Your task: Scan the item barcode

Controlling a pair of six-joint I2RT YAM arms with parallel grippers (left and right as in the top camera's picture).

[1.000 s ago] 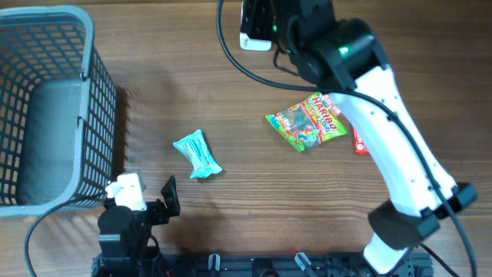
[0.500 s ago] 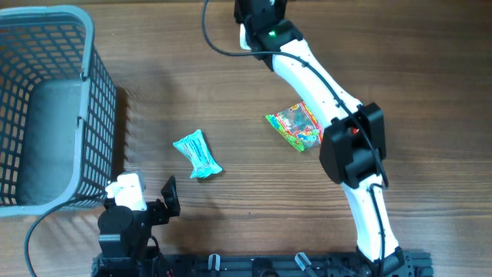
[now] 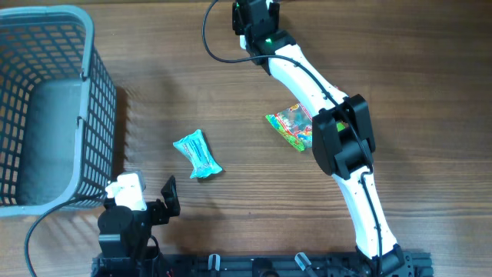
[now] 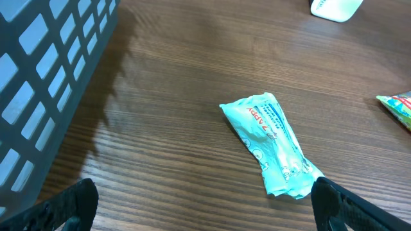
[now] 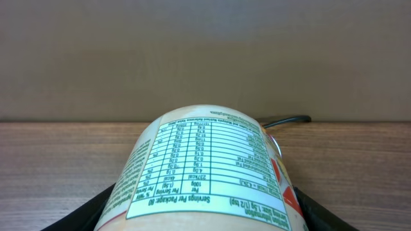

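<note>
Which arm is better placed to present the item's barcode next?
Right. The right gripper holds the labelled package at the far edge of the table; the left gripper sits open and empty by the basket.

The right arm [image 3: 307, 73] now stretches in a long diagonal from the near edge of the table to the far edge. It no longer climbs the right side as in the picture from 1 second earlier. Its wrist [image 3: 261, 31] sits lower, against the top of the overhead view. The dark elbow joint [image 3: 342, 142] now covers the right part of the gummy bag [image 3: 290, 123], which is no longer fully in sight. The elbow also hides the red item lying just beside the bag. Overhead, the wrist now masks most of the white device [image 4: 334, 6]. Over the last 0.5 second the elbow shifts only slightly leftward.
</note>
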